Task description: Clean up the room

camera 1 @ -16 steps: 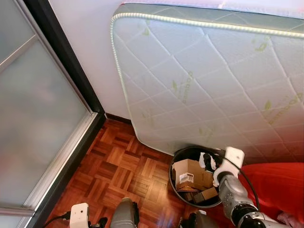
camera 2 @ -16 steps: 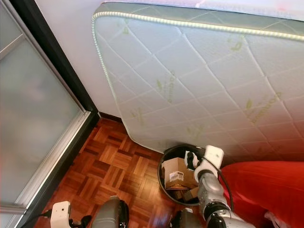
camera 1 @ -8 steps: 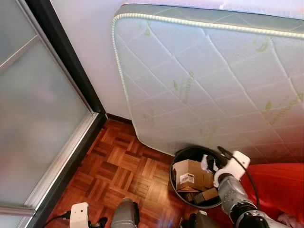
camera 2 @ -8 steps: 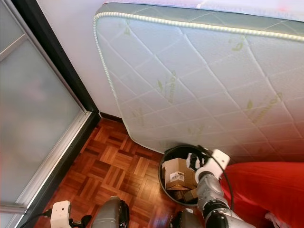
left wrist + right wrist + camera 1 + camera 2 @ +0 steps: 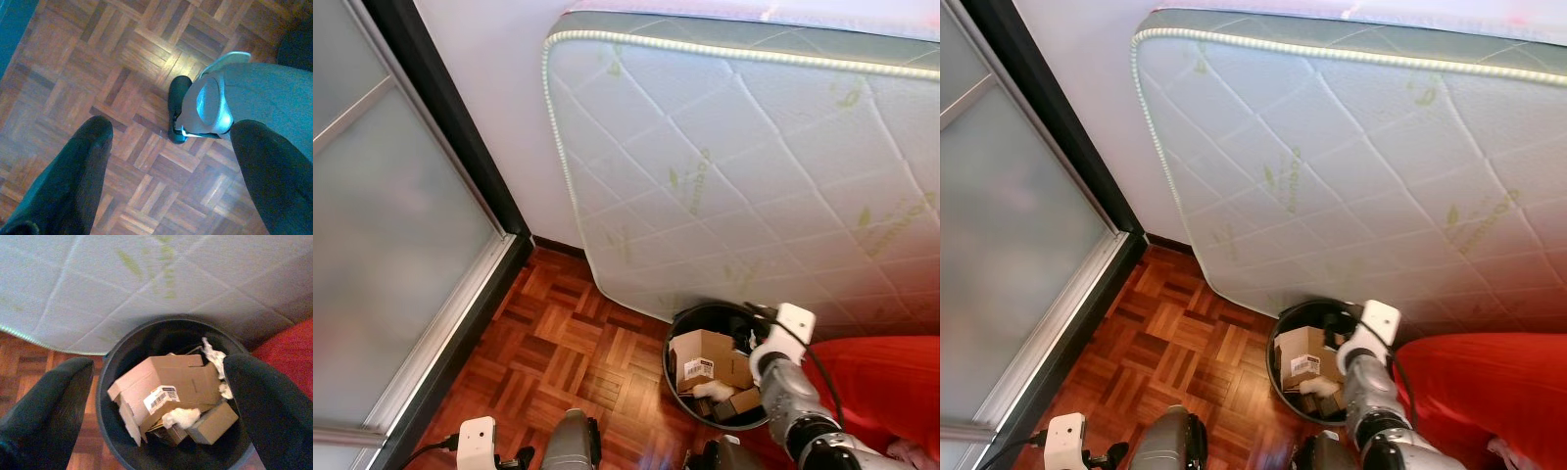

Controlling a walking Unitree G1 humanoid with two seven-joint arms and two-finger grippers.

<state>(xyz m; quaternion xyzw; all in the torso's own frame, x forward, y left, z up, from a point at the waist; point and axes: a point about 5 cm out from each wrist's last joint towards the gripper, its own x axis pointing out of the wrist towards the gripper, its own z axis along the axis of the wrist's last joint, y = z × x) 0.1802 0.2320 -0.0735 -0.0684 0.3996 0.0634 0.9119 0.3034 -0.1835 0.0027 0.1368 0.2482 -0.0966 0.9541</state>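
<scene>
A black trash bin [image 5: 677, 333] stands on the parquet at the foot of the leaning mattress. It holds cardboard boxes [image 5: 171, 382] and a crumpled white paper wad [image 5: 710, 390] lying among them, with the wad [image 5: 182, 417] under the big box's label. A second white scrap [image 5: 212, 353] sits at the bin's far side. My right gripper [image 5: 159, 374] hovers over the bin's right rim, open, with nothing between its fingers [image 5: 54, 401]. My left gripper [image 5: 173, 142] hangs idle and open above the floor.
A white quilted mattress [image 5: 754, 166] leans on the wall behind the bin. A red cloth [image 5: 881, 392] lies to the bin's right. A frosted sliding door with a dark frame [image 5: 460, 166] runs along the left. Bare parquet [image 5: 558, 343] lies left of the bin.
The white wad that my right gripper held over the bin now lies inside it among the boxes. The right gripper has opened and shifted slightly.
</scene>
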